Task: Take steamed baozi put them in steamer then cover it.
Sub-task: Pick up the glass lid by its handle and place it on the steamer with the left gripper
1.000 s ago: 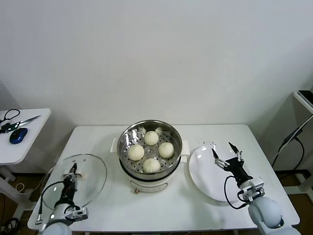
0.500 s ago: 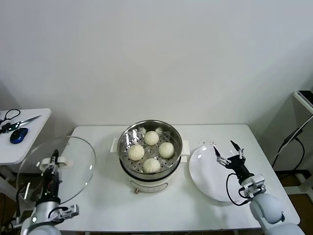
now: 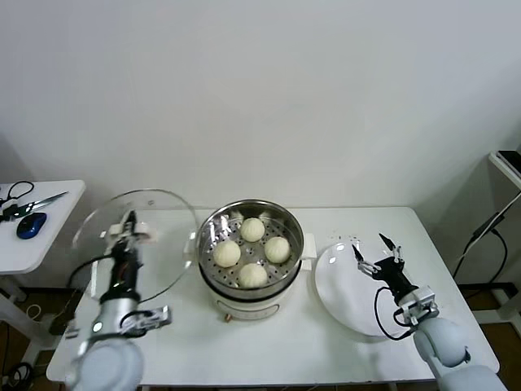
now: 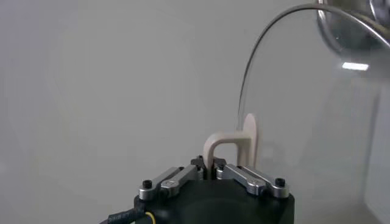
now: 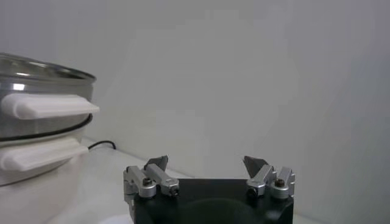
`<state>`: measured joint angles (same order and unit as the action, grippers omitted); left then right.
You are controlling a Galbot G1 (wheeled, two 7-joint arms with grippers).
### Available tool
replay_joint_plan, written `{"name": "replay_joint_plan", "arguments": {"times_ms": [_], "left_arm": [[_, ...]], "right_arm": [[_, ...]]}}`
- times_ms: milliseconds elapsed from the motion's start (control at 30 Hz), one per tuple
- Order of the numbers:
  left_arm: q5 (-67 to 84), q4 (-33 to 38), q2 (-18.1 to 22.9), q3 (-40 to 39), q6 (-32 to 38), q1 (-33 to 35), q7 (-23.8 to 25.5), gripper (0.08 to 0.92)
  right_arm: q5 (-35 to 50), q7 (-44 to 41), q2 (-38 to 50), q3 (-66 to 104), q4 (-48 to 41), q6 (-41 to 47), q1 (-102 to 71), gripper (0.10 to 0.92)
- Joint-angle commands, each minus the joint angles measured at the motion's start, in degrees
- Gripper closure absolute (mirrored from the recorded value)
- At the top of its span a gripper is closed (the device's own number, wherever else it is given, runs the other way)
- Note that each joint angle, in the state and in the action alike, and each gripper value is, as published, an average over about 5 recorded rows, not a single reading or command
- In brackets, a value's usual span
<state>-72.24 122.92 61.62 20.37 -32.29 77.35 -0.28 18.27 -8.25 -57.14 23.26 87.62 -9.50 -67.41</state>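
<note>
The steel steamer (image 3: 286,224) stands on its cream-white base in the middle of the table, with several off-white baozi (image 3: 251,229) on its perforated tray. My left gripper (image 3: 128,226) is shut on the cream handle (image 4: 220,143) of the clear glass cover (image 3: 167,244), which it holds tilted up in the air just left of the steamer. In the left wrist view the cover's metal rim (image 4: 256,67) curves away from the jaws. My right gripper (image 3: 376,254) hangs open and empty over the white plate, right of the steamer (image 5: 42,131).
A flat white plate (image 3: 338,285) lies right of the steamer. A side table at far left carries a blue mouse (image 3: 30,225) and scissors (image 3: 32,203). A dark stand with a cable (image 3: 488,224) is at the far right.
My left gripper has lifted the cover off the table, tilted it up and carried it right toward the steamer. The right gripper has barely shifted over the plate.
</note>
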Motion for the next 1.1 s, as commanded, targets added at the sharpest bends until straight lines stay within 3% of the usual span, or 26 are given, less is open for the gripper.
{"name": "replay_joint_plan", "arguments": {"times_ms": [33,200,467,767,1100], "left_arm": [[-8.2,-3.2,2.8,-25.7,-12.7,-21.3,18.2,0.850],[-13.7,-7.8,10.8,-28.7,-12.7,-21.6,19.9,0.850],[-14.3,-14.3,18.5,-28.0,-12.7,-23.0,15.4,0.850],[-14.2,-18.9,21.7,-29.0,-12.7,-24.4,15.5,0.850],[-15.4,-21.8,21.9,-29.2,-12.6,-24.3,15.9,0.850]], "right_arm": [[-0.7,-0.5,-0.3,0.4,-1.9,-0.4,0.5,0.203],[-0.7,-0.5,-0.3,1.4,-2.3,-0.8,0.1,0.203],[-1.4,-0.7,-0.5,2.3,-2.3,-1.3,-0.9,0.203],[-2.0,-0.7,-0.8,3.5,-2.2,-1.6,-1.8,0.203],[-2.4,-1.1,-1.1,4.6,-2.5,-2.0,-2.5,0.203]]}}
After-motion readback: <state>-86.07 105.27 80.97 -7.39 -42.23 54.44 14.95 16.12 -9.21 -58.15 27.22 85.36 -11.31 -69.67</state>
